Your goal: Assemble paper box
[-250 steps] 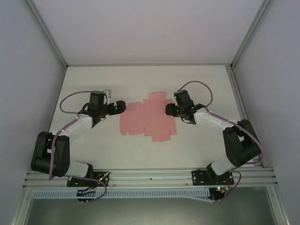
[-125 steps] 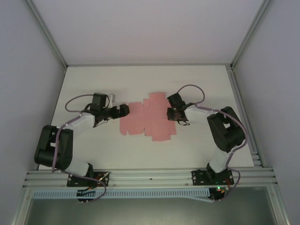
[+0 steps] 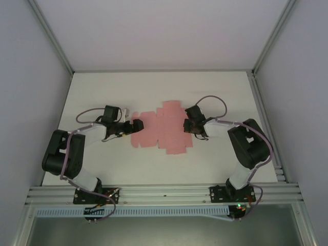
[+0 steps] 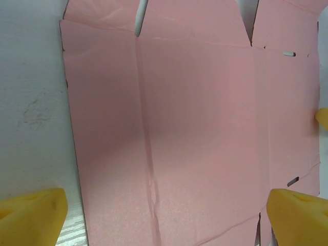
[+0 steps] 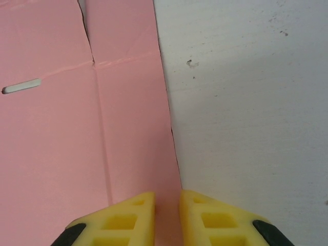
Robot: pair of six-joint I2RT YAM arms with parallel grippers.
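The paper box is a flat pink die-cut sheet with flaps, lying on the white table. My left gripper sits low at the sheet's left edge. In the left wrist view the left gripper is open wide, its yellow fingertips spread across the creased sheet. My right gripper is at the sheet's right edge. In the right wrist view the right gripper has its fingers almost together over the edge strip of the sheet, which still lies flat.
Grey side walls and metal frame rails border the table. Bare white table lies to the right of the sheet, and there is more behind and in front of it.
The left gripper has moved right and down to the sheet's left edge. The right arm has folded in and lowered its gripper onto the right edge. The sheet has not shifted.
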